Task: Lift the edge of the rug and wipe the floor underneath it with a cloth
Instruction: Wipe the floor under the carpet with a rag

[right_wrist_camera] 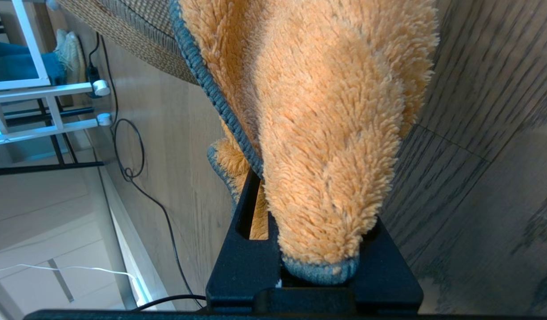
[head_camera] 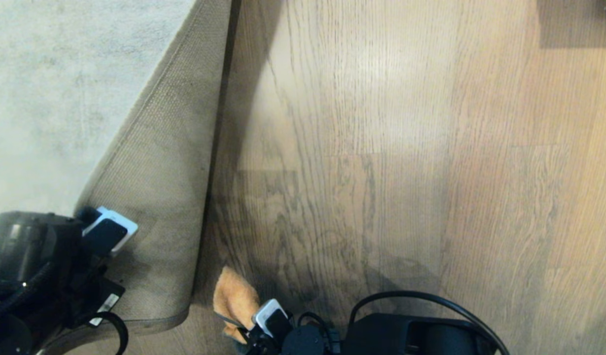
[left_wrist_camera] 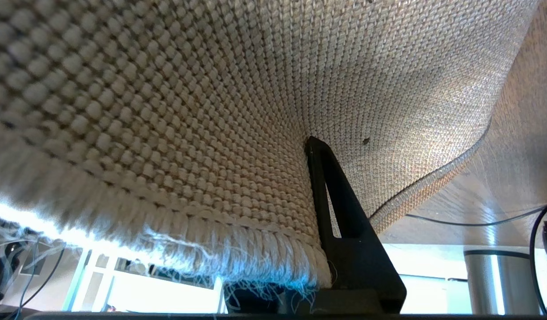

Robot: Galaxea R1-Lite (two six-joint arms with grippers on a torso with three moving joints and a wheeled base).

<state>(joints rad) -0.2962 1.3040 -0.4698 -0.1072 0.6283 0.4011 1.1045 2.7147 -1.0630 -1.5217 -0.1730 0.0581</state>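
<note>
**Rug held up, cloth ready to sweep**

Rug edge point(head_camera: 155, 197) was pinched in my left gripper point(head_camera: 108, 229), folded back so the mesh backing faced up. The right gripper point(head_camera: 268, 320) was clamped on the cloth point(head_camera: 234, 296), which hung just ahead of its fingers and close beside the raised edge. I judged the best move was to press the cloth flat to the floor point(head_camera: 382, 172) and stroke forward along the fold, keeping the left grip steady. Whether the cloth touched the floor, I couldn't tell. Both arms ran off the head view's bottom edge.
</note>
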